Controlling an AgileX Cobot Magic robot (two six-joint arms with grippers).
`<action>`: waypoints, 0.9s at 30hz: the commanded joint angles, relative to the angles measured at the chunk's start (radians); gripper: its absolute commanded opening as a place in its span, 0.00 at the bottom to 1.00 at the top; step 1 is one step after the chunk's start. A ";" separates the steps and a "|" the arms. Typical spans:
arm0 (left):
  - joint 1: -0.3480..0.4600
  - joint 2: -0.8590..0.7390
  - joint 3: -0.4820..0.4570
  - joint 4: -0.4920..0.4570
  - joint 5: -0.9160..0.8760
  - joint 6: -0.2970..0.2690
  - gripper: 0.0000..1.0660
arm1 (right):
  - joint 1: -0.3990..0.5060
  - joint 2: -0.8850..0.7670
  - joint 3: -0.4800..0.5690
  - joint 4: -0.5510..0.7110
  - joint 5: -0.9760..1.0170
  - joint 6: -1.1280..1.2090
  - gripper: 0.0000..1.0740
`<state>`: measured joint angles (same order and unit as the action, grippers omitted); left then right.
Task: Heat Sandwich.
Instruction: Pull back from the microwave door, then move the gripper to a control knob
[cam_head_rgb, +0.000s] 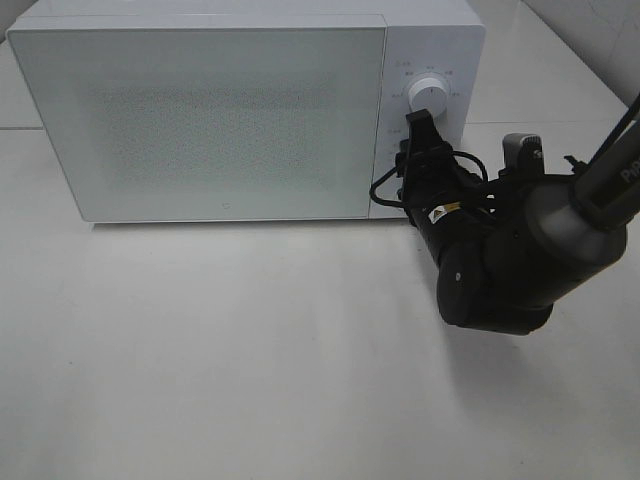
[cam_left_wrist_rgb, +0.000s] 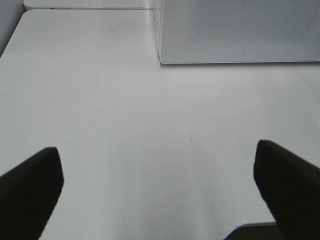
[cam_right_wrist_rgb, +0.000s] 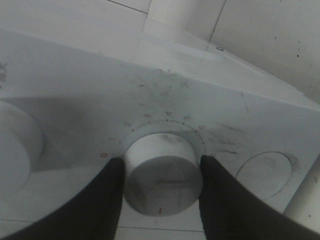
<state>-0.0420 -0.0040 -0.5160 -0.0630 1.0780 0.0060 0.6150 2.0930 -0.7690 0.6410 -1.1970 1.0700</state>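
Observation:
The white microwave (cam_head_rgb: 200, 110) stands at the back of the table with its frosted door closed. The sandwich is out of view. My right gripper (cam_head_rgb: 420, 122) reaches to the control panel just below the upper dial (cam_head_rgb: 428, 95). In the right wrist view its two fingers (cam_right_wrist_rgb: 107, 195) press on both sides of a round white knob (cam_right_wrist_rgb: 162, 172), so the right gripper (cam_right_wrist_rgb: 161, 161) is shut on it. My left gripper (cam_left_wrist_rgb: 160, 190) is open and empty above the bare table, a little in front of the microwave's lower corner (cam_left_wrist_rgb: 165, 55). The left arm does not show in the exterior view.
The white table (cam_head_rgb: 250, 350) stretches in front of the microwave. The right arm's black wrist (cam_head_rgb: 495, 270) hangs over the table's right part. In the right wrist view, a second dial (cam_right_wrist_rgb: 12, 145) and a round button (cam_right_wrist_rgb: 265, 170) flank the gripped knob.

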 joint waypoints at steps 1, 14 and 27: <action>0.001 -0.019 0.001 0.002 -0.011 -0.006 0.92 | -0.005 -0.008 -0.005 0.053 -0.140 0.122 0.11; 0.001 -0.019 0.001 0.002 -0.011 -0.006 0.92 | -0.005 -0.008 -0.005 0.073 -0.138 0.343 0.12; 0.001 -0.019 0.001 0.002 -0.011 -0.006 0.92 | -0.005 -0.008 -0.005 0.068 -0.137 0.340 0.13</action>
<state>-0.0420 -0.0040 -0.5160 -0.0630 1.0780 0.0060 0.6180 2.0930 -0.7690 0.6570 -1.2030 1.4000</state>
